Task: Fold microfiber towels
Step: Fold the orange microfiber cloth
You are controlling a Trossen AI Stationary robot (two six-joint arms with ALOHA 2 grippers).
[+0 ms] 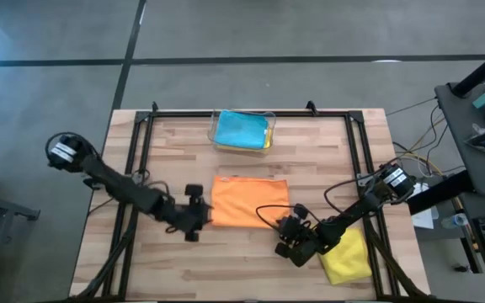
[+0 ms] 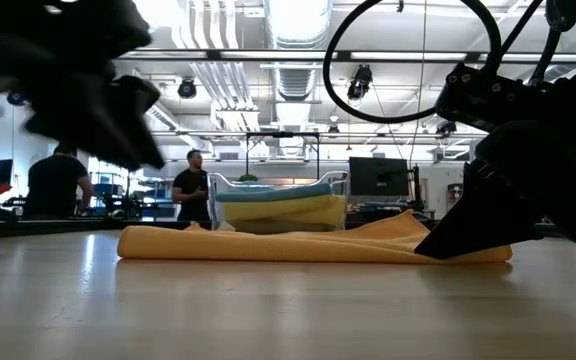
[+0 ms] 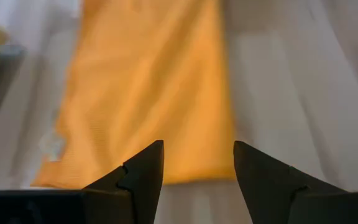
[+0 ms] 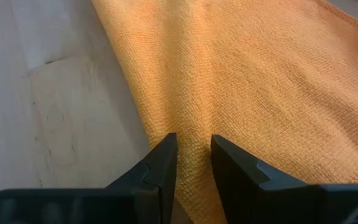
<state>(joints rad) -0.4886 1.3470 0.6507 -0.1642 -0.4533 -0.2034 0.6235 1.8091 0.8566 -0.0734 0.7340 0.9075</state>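
While the orange towel [image 1: 250, 201] lies folded flat mid-worktop [image 1: 183, 143], the right gripper [image 4: 193, 163] has its fingers narrowly parted over a ridge of the cloth's corner, the weave running between them; whether they actually pinch it I cannot tell. If they bite too little, the corner could slip free on lifting. The left gripper [image 3: 197, 168] hangs just short of the opposite edge, fingers spread and empty, so a one-sided pull might drag the fold askew.

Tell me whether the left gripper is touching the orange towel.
Apart. The left wrist view shows the left gripper open, with its fingertips hovering above the edge of the orange towel.
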